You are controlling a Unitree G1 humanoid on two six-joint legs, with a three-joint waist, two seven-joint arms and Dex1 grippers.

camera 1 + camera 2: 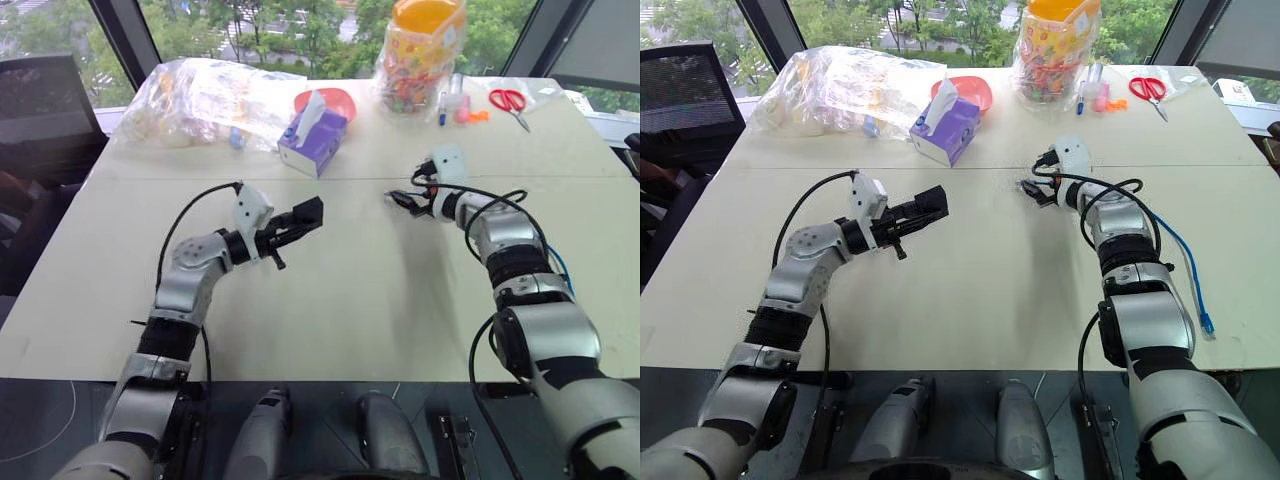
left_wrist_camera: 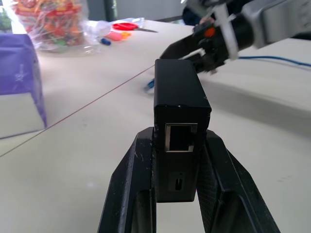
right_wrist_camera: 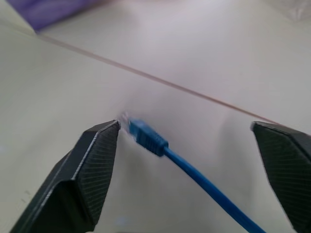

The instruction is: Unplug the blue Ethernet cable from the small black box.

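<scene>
One small black box (image 2: pixel 181 116) clamped in left gripper (image 2: pixel 177 160); one blue Ethernet cable (image 3: pixel 194 174) (unplugged); right gripper (image 3: pixel 194 145) apart.

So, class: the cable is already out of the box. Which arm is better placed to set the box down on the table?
Left. The left gripper is shut on the small black box. The right gripper is open over the blue Ethernet cable.

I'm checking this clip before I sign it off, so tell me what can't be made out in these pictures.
- Blue Ethernet cable: in the right eye view its middle stretch runs behind the right arm.
- Cable plug: blurred in the right wrist view, so whether it rests on the table is unclear.
- Small black box: the left hand covers its lower sides; its far end faces away.
- Bagged items: crinkled plastic hides the contents.
</scene>
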